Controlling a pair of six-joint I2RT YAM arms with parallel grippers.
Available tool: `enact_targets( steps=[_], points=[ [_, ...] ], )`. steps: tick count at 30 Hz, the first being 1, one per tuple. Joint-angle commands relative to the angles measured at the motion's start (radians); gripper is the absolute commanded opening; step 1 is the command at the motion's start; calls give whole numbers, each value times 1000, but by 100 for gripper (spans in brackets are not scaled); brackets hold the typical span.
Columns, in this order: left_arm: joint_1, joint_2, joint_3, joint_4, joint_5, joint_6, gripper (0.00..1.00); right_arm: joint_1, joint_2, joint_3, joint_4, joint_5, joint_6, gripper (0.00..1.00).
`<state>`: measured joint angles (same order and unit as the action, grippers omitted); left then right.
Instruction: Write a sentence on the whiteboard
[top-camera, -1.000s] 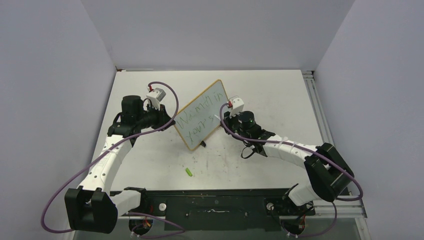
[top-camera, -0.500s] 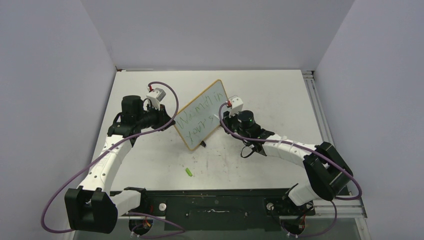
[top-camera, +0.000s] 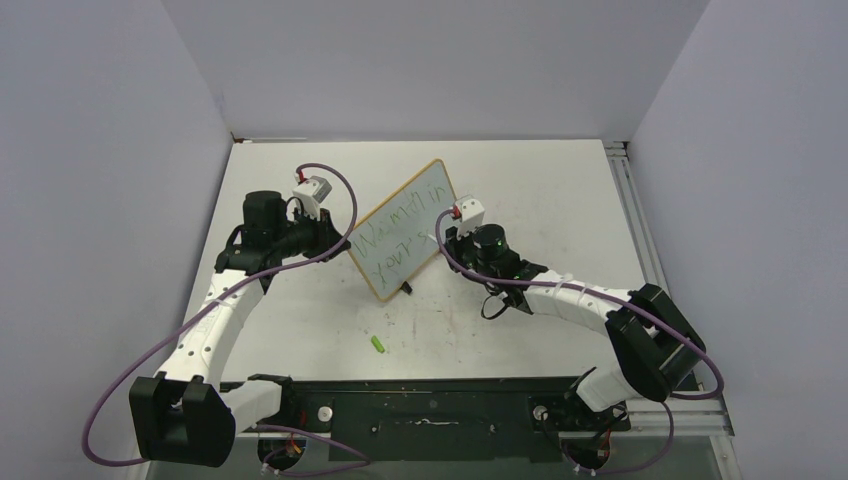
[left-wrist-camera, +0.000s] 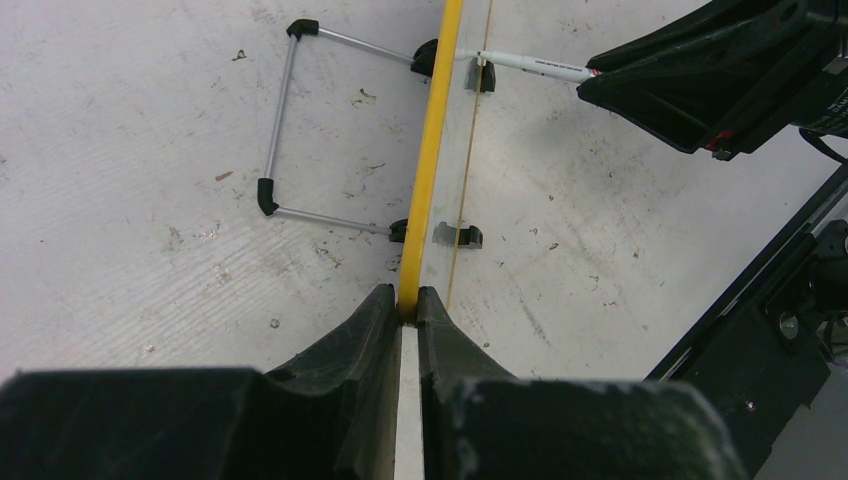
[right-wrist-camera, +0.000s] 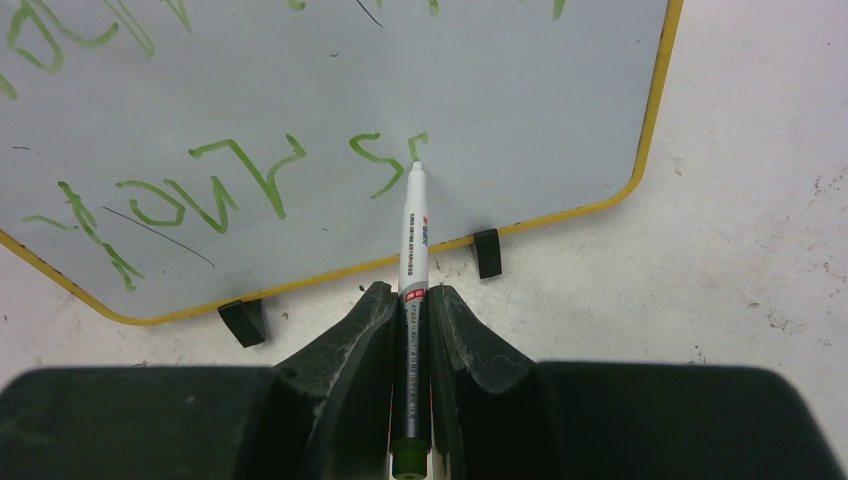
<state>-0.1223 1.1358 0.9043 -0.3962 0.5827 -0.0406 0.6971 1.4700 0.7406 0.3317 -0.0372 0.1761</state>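
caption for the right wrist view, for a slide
Right claw holding a slim white marker pen, tip at green handwriting across the small yellow-framed whiteboard

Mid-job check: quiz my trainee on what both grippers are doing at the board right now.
1. True or false: the left gripper is shut on the whiteboard's yellow frame.
2. The right gripper holds: A) an eraser, B) a marker, C) nothing.
3. Fill in: the marker tip is by the ___ line of the green sentence.
Key: 1 true; 2 B; 3 lower.

Green sentence (right-wrist-camera: 255, 180), yellow-framed whiteboard (right-wrist-camera: 520, 90)
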Motion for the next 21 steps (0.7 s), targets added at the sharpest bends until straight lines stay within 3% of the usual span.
enact_targets(
  steps=[1,21],
  points=[
    [4,16,19,-45,-18,34,0,10,5,-1,9,28,3,5],
    [5,16,18,-44,-17,34,0,3,13,45,38,75,-4,5]
  ],
)
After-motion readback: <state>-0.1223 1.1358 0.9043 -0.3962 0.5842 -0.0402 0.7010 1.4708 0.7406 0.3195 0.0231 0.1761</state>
